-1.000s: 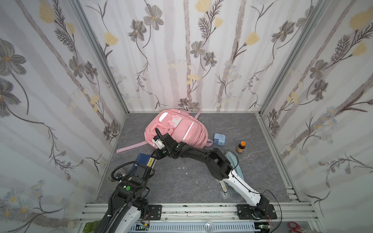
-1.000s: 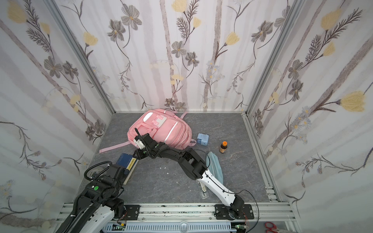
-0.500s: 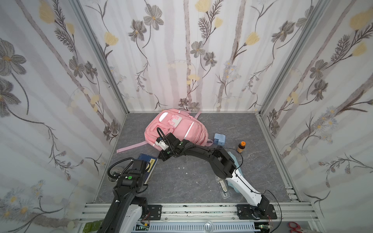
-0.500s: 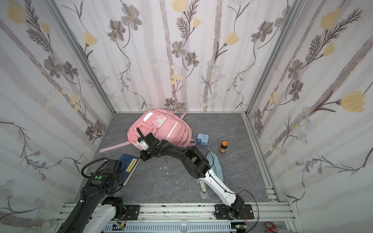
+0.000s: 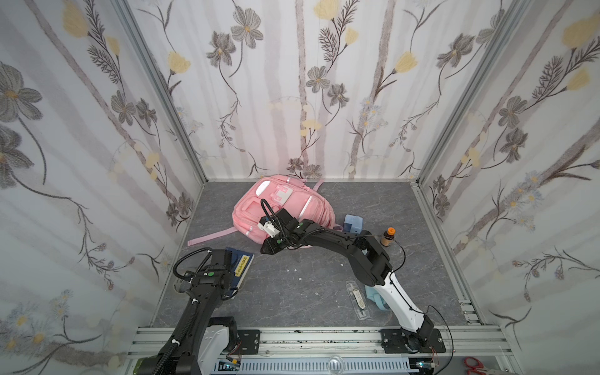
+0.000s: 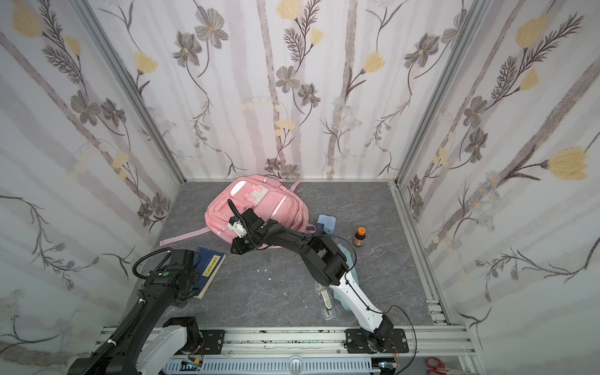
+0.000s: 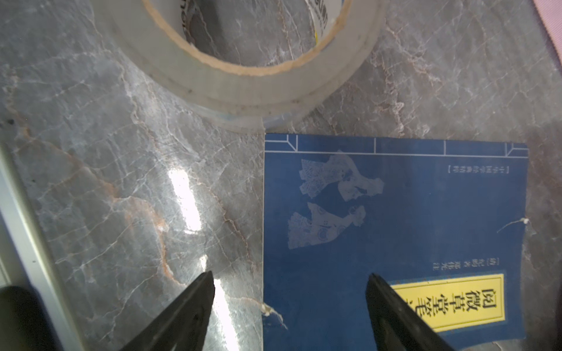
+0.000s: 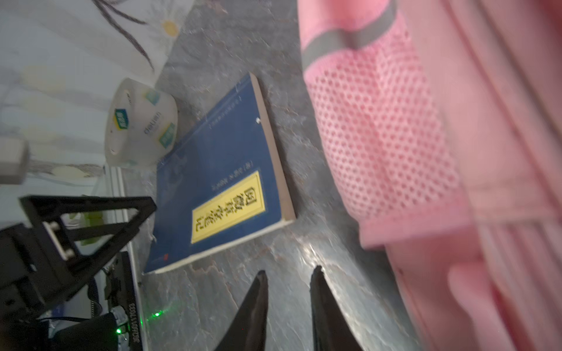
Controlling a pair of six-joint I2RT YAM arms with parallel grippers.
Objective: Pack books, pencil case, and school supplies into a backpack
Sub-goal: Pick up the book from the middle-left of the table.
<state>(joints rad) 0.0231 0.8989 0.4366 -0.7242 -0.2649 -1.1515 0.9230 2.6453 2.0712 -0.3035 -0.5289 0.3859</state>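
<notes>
Left fingers [image 7: 191, 307] are spread wide and empty, one over the bare surface [image 5: 308, 285], one over the dark blue book [image 7: 395, 212]. From the left I count:

- one clear tape roll [image 7: 213, 88] at that book's corner
- one book, flat, yellow label strip up
- right fingers [image 8: 257, 304], slightly parted, gripping nothing, beside the backpack's mesh pocket
- one pink backpack [image 5: 292, 207], pockets up, against the back wall
- one pale-blue gadget [image 5: 353, 222]
- one clear case [image 5: 357, 298]
- one pencil case [image 5: 370, 292], partly under the right arm
- one orange-capped bottle [image 5: 388, 236]
</notes>
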